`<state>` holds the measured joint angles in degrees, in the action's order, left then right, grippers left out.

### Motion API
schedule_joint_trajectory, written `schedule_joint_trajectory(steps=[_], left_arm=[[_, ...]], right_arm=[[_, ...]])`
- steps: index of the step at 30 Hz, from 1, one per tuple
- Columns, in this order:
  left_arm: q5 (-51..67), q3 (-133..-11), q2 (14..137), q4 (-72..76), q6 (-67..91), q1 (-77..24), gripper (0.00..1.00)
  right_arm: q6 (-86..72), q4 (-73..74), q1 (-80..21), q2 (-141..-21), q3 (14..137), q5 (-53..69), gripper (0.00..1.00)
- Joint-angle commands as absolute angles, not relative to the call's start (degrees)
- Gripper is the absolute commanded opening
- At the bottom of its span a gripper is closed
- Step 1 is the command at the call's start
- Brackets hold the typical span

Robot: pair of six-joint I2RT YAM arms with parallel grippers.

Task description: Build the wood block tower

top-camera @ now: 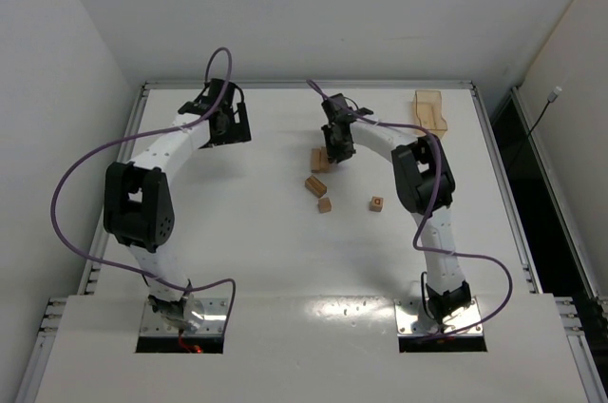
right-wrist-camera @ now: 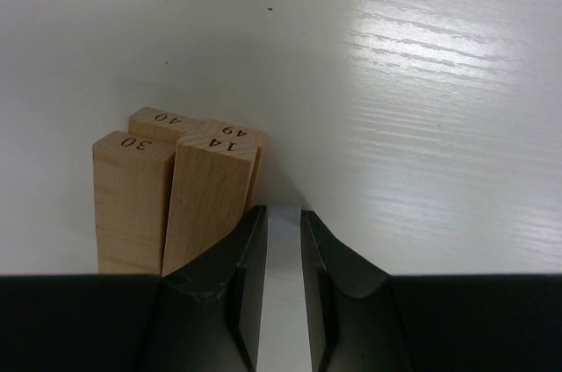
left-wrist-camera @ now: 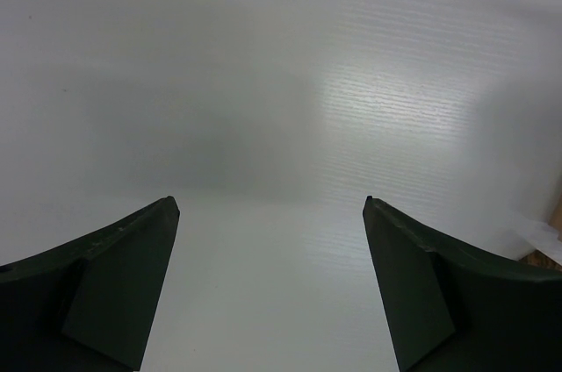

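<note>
Four upright blocks (right-wrist-camera: 176, 192) clustered, right fingers (right-wrist-camera: 248, 293) seemingly closed alongside

Bright, even overhead light, only soft shadows on the white table (top-camera: 266, 260). Streaky glare hits it in both wrist views, and the left gripper (left-wrist-camera: 270, 203) looks kinda soft, probably out of focus.

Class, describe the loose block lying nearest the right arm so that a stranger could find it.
Start at the right arm on the white table. Just left of its dark elbow lies one small tan block. It sits alone, rightmost, while two others lie together further left.
</note>
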<state>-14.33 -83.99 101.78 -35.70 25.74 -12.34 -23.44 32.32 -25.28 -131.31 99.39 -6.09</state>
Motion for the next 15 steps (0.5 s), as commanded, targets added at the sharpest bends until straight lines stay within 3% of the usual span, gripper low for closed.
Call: schedule_joint_trajectory(steps=[1,15], left_arm=[[-13.9,-84.6,102.0,-34.5,26.1,-11.8,0.84],[-13.9,-84.6,102.6,-34.5,26.1,-11.8,0.84]], right_arm=[[-24.7,32.2,-25.5,-133.0,101.2,-7.9,0.2],[-25.2,32.2,-25.0,-133.0,102.3,-8.8,0.21]])
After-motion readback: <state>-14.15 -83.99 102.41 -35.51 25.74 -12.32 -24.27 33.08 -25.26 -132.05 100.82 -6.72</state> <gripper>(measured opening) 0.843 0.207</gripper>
